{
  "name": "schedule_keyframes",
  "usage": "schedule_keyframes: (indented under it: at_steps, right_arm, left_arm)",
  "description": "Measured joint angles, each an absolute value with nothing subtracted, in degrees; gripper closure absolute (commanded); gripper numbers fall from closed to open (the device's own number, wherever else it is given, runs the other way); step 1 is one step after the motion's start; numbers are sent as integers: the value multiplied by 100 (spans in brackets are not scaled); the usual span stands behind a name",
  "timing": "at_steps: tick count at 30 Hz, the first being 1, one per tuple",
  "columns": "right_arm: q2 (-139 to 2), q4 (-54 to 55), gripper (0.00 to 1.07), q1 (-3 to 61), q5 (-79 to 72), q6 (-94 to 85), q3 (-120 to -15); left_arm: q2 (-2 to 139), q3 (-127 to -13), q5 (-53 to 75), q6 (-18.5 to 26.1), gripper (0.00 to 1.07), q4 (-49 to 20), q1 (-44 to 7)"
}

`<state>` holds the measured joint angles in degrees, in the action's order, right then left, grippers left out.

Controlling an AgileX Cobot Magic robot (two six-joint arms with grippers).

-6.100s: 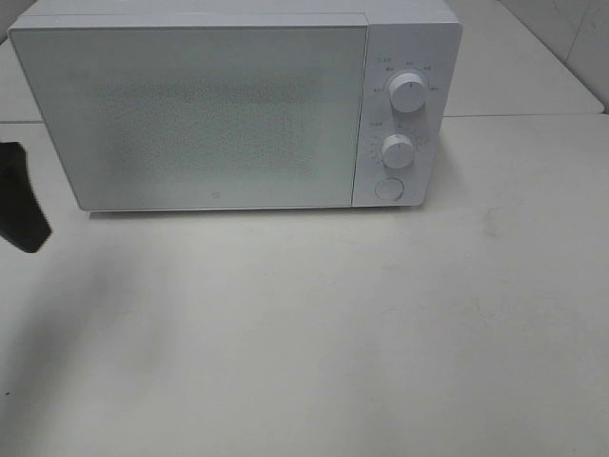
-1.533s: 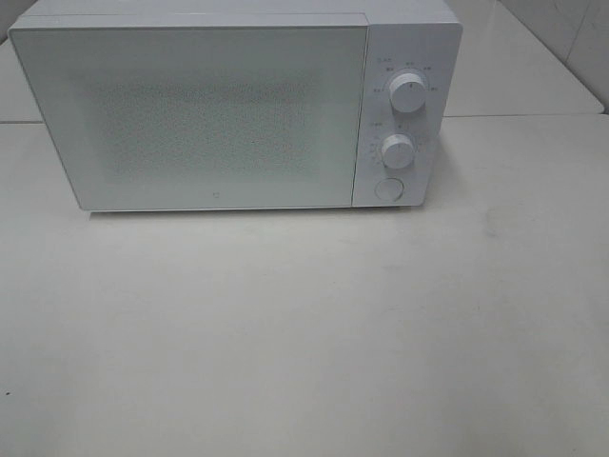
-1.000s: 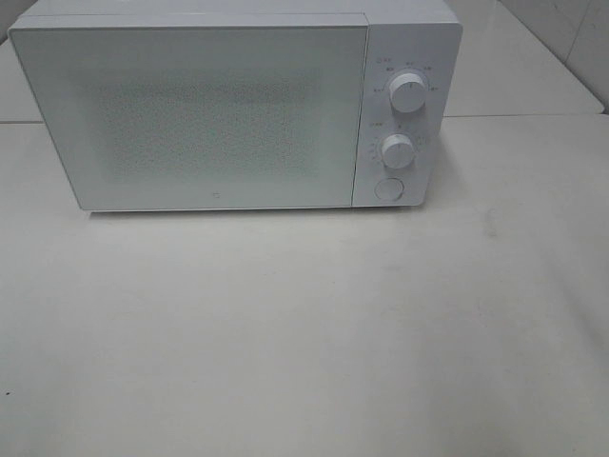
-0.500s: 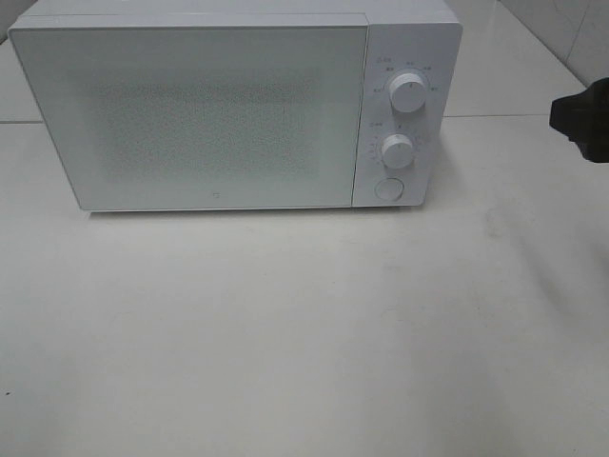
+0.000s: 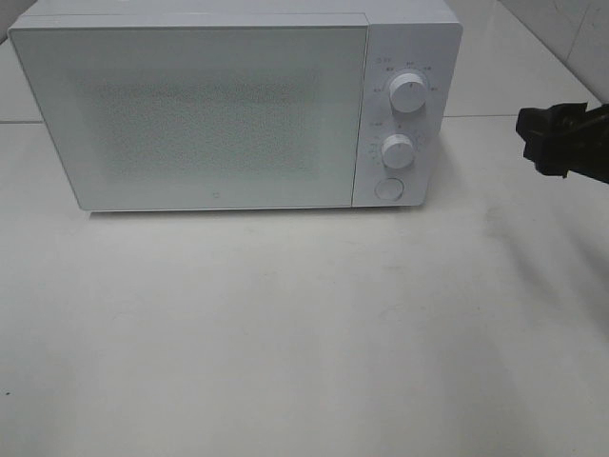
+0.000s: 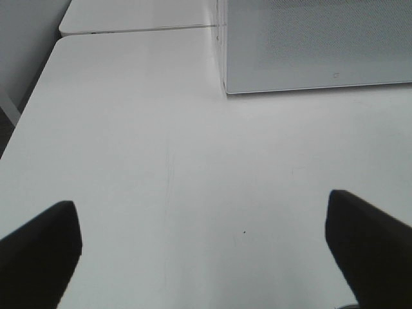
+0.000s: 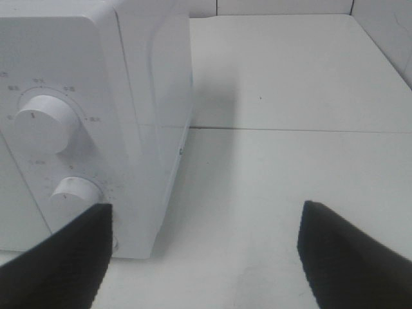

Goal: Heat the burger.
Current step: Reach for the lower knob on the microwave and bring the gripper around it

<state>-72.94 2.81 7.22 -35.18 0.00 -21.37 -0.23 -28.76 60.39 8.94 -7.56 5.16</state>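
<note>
The burger is out of view. A white microwave stands at the back of the table with its door shut; nothing shows through the frosted door. My right gripper comes in from the right edge, level with the microwave's knobs and well apart from them. In the right wrist view its black fingers stand wide apart, open and empty, beside the control panel. My left gripper is open and empty over bare table, short of the microwave's left front corner.
The panel carries an upper knob, a lower knob and a round button. A white table spreads in front of the microwave. A second table adjoins behind, and a wall rises at the far right.
My right gripper has entered the exterior high view from the right edge and moved left towards the microwave. The left arm's dark tip, at the left edge seconds ago, is gone from that view.
</note>
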Motion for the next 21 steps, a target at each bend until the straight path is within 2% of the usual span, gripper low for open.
schedule_keyframes:
  at_steps: [5,9,11,12,21]
  right_arm:
    - [-7523,1094,31,1020,-4142,-435,-1948]
    - [-7855,1914,31,1639,-4864,-1203,-1839]
    - [-7924,2074,31,1753,-4973,-1318,-1839]
    - [-8084,2378,31,2034,-5248,-1558,-1839]
    - [-8703,3289,31,3060,-6383,-1799,-1845]
  left_arm:
    - [-23,-2876,6039,894,9,-756,516]
    - [-23,-2876,6039,894,9,-756,516]
    - [-23,-2876,6039,894,9,-756,516]
    - [-23,-2876,6039,894,9,-756,516]
    - [-23,-2876,6039,894,9,-756,516]
